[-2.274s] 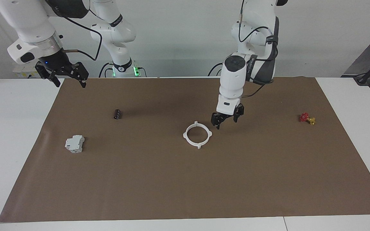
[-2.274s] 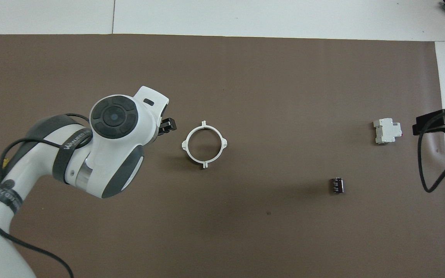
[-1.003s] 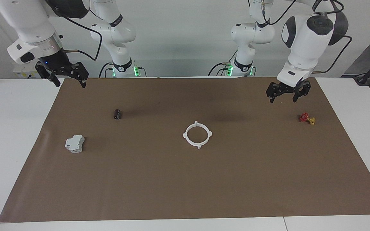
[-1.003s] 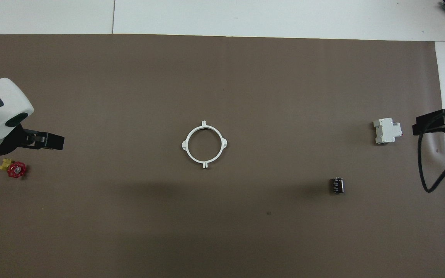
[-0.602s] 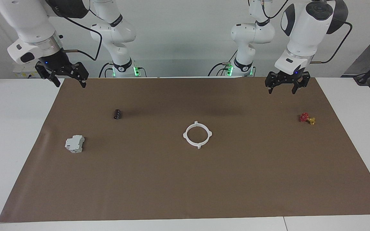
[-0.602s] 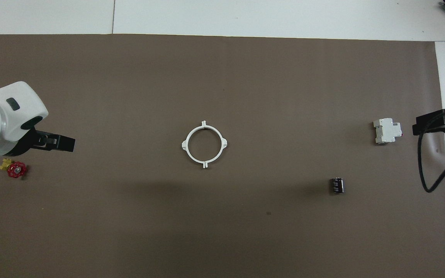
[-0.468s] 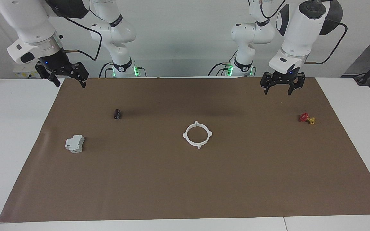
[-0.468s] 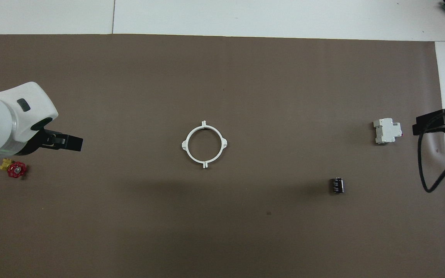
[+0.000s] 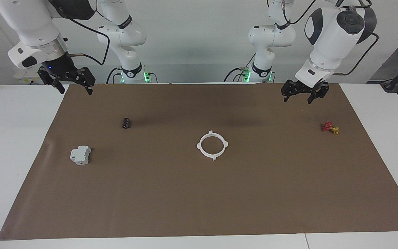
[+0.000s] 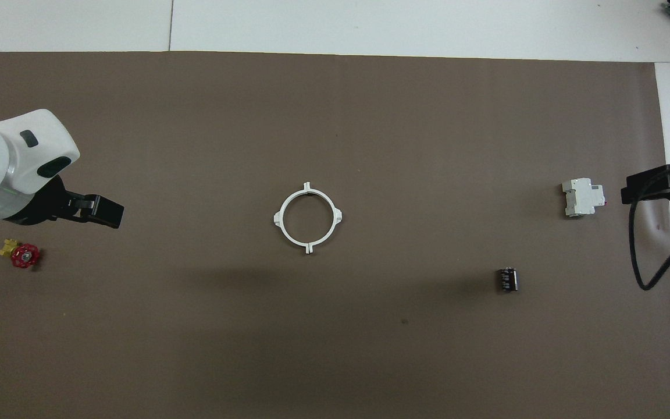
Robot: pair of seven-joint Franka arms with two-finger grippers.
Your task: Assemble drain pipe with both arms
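Observation:
The drain pipe point(image 9: 214, 156) lies as one closed white ring with four outward tabs in the middle of the brown mat; it also shows in the overhead view point(image 10: 308, 245). My left gripper point(image 9: 297, 99) is open and empty, up in the air over the mat toward the left arm's end, well away from the ring; it also shows in the overhead view point(image 10: 105, 212). My right gripper point(image 9: 76, 92) is open and empty, held high over the mat's edge at the right arm's end, where that arm waits; its tip shows in the overhead view point(image 10: 640, 190).
A grey-white blocky box point(image 9: 80, 155) and a small black cylinder point(image 9: 126, 123) lie toward the right arm's end. A small red-and-yellow piece point(image 9: 330, 127) lies toward the left arm's end, under the left arm. The brown mat point(image 9: 199, 200) covers most of the white table.
My left gripper has left the spot beside the ring, risen and swung to the left arm's end of the mat, then shifted slightly. The ring and the right arm have not moved.

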